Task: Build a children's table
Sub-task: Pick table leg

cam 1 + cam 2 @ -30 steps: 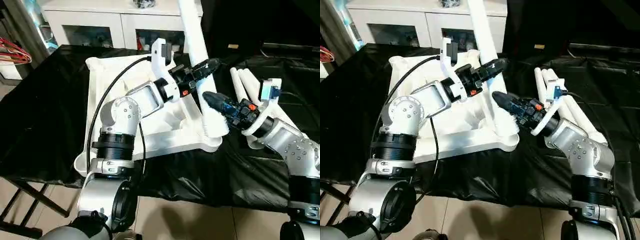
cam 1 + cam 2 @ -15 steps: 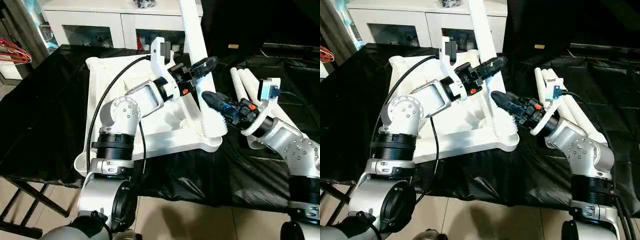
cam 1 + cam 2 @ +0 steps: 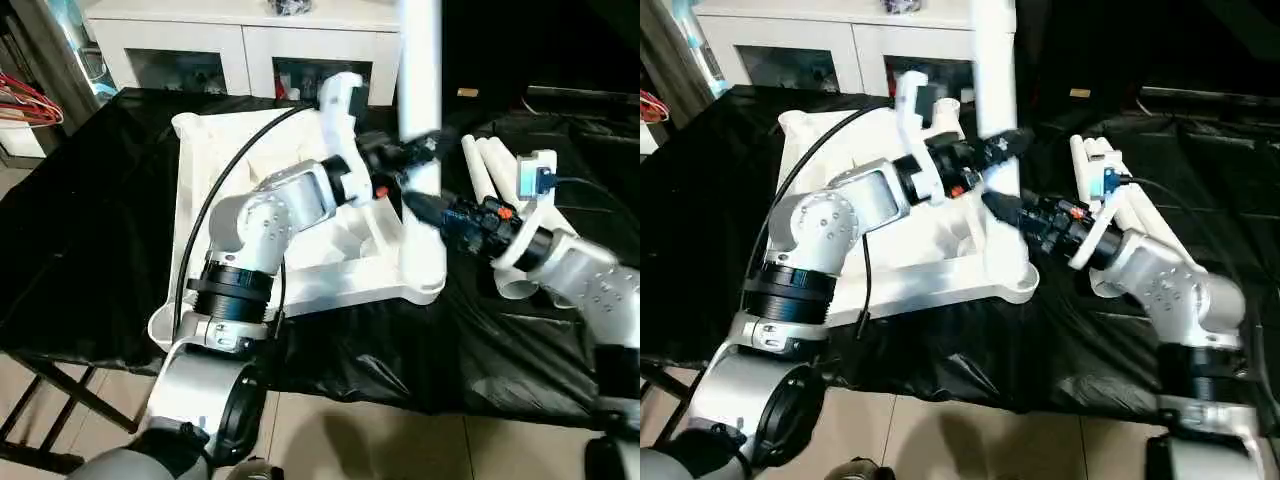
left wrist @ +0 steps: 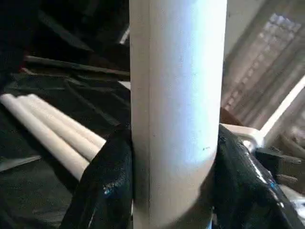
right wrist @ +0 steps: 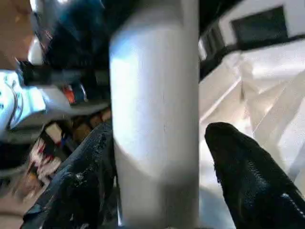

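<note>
No legible writing is seen. The upright white leg (image 3: pixel 420 110) is clamped by the left gripper (image 4: pixel 174 167), one black finger (image 4: pixel 102 181) pressed to each side. Lower on the same leg, the right gripper (image 5: pixel 157 167) is partly open around it. The leg's foot is held above the near corner of the upturned ribbed table top (image 3: pixel 300 270) on black cloth (image 3: pixel 90 230). Three spare legs (image 3: pixel 485 165) are laid beyond.
</note>
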`<state>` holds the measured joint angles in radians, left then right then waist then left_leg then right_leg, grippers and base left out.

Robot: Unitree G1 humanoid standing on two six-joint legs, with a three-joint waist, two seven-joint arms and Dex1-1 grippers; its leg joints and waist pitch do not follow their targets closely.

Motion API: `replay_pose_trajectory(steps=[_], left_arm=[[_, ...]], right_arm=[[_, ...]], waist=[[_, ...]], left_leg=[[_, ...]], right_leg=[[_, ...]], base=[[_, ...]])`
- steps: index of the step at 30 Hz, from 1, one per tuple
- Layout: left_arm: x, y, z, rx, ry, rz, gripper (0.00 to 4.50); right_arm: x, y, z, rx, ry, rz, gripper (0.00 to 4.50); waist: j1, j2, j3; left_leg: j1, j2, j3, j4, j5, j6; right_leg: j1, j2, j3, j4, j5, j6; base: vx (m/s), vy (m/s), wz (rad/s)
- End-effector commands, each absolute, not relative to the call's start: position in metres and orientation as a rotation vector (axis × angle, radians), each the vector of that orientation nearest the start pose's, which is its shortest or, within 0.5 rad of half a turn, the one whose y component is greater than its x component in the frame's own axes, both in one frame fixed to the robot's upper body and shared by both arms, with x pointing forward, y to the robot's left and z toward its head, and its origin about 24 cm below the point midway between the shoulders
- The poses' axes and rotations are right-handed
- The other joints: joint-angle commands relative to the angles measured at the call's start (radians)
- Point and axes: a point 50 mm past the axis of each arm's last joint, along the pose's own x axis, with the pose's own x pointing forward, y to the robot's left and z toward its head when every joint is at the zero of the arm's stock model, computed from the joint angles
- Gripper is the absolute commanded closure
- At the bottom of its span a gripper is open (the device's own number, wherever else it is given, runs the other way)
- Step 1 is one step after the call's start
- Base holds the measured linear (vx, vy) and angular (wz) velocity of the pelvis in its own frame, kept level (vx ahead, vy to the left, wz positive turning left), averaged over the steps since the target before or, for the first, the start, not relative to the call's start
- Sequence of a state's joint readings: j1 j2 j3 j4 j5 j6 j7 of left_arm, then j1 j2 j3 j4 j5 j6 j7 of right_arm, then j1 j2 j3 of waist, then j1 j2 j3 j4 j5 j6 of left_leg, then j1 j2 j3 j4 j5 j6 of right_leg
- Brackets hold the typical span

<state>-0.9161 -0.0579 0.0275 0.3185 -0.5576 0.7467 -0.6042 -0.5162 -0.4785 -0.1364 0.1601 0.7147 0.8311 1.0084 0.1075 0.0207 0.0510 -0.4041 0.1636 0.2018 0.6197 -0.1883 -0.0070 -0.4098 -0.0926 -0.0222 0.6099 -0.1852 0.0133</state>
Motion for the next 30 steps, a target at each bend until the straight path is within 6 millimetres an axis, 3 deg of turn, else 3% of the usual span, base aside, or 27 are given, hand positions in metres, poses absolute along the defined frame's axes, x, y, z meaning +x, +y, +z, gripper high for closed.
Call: replay_pose_trajectory(steps=[1, 6, 7, 10, 11, 22, 30], left_arm=[[0.334, 0.007, 0.21, -0.391, 0.083, -1.24, 2.62], [0.331, 0.006, 0.21, -0.365, 0.081, -1.281, 2.62], [0.33, 0.006, 0.209, -0.357, 0.082, -1.292, 2.62], [0.33, 0.006, 0.209, -0.351, 0.083, -1.3, 2.62], [0.329, 0.006, 0.208, -0.341, 0.087, -1.311, 2.62], [0.327, 0.009, 0.201, -0.286, 0.108, -1.342, 2.62], [0.326, 0.009, 0.2, -0.279, 0.11, -1.355, 2.62]], right_arm=[[0.304, -0.181, 0.143, 0.392, 0.289, 1.155, 1.34], [0.304, -0.18, 0.141, 0.353, 0.335, 1.177, 1.34], [0.304, -0.18, 0.142, 0.341, 0.342, 1.188, 1.34], [0.304, -0.18, 0.142, 0.333, 0.347, 1.196, 1.34], [0.304, -0.179, 0.142, 0.324, 0.352, 1.205, 1.34], [0.305, -0.178, 0.134, 0.259, 0.413, 1.218, 1.34], [0.304, -0.177, 0.131, 0.255, 0.44, 1.231, 2.16]], waist=[[0.0, -0.029, -0.067], [-0.004, -0.031, -0.067], [-0.005, -0.035, -0.068], [-0.004, -0.033, -0.068], [-0.005, -0.037, -0.068], [-0.003, -0.039, -0.069], [0.0, -0.041, -0.07]], left_leg=[[0.028, 0.056, -0.026, -0.073, -0.08, 0.069], [0.028, 0.057, -0.026, -0.071, -0.072, 0.07], [0.028, 0.057, -0.025, -0.071, -0.071, 0.071], [0.029, 0.058, -0.025, -0.07, -0.06, 0.077], [0.028, 0.057, -0.024, -0.069, -0.057, 0.08], [0.029, 0.058, -0.024, -0.066, -0.045, 0.087], [0.03, 0.057, -0.023, -0.062, -0.034, 0.099]], right_leg=[[0.05, -0.053, 0.021, -0.065, -0.126, -0.247], [0.05, -0.052, 0.022, -0.06, -0.099, -0.265], [0.051, -0.053, 0.022, -0.06, -0.094, -0.268], [0.051, -0.053, 0.022, -0.057, -0.074, -0.28], [0.053, -0.053, 0.022, -0.056, -0.065, -0.283], [0.054, -0.054, 0.022, -0.051, -0.053, -0.295], [0.054, -0.053, 0.022, -0.047, -0.04, -0.301]], base=[[0.0, 0.0, 0.0], [0.0, 0.0, 0.0], [0.0, 0.0, 0.0], [0.0, 0.0, 0.0], [0.0, 0.0, 0.0], [0.0, 0.0, 0.0], [0.0, 0.0, 0.0]])
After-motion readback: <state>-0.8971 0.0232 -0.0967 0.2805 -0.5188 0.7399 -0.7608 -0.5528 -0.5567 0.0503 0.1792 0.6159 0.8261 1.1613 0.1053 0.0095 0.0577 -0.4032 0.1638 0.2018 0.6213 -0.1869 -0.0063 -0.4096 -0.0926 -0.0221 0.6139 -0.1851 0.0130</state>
